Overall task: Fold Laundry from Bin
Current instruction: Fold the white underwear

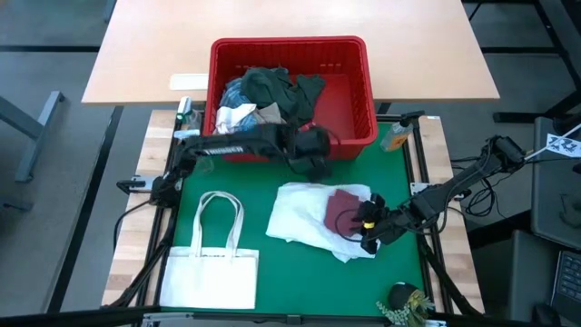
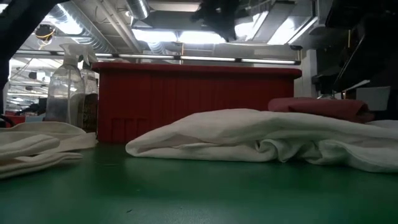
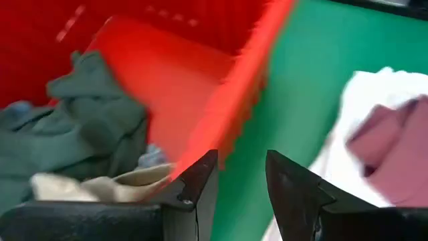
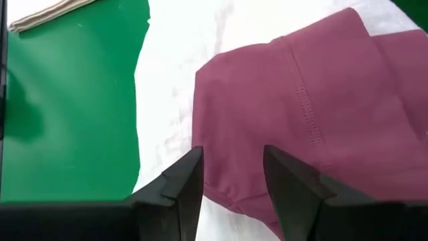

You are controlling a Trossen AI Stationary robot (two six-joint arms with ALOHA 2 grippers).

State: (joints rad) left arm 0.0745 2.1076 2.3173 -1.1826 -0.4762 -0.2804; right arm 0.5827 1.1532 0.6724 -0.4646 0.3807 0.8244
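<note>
The red bin (image 1: 349, 100) stands at the far edge of the green mat. In it lie a dark green garment (image 1: 272, 86), a blue-and-white piece (image 1: 238, 94) and a beige one (image 1: 268, 113). My left gripper (image 3: 241, 157) hangs open and empty above the bin's near wall (image 3: 244, 94); in the high view the left gripper (image 1: 313, 162) shows there too. A white garment (image 1: 304, 218) lies spread on the mat with a folded maroon cloth (image 4: 314, 100) lying on top of it. My right gripper (image 4: 233, 152) is open just above the maroon cloth's edge.
A flat white tote bag (image 1: 213, 263) with handles lies at the mat's near left. A clear spray bottle (image 2: 65, 87) stands left of the bin. Small items sit at the mat's far right corner (image 1: 397, 136) and near right corner (image 1: 404, 304). Bare green mat (image 1: 272, 177) lies between bin and garments.
</note>
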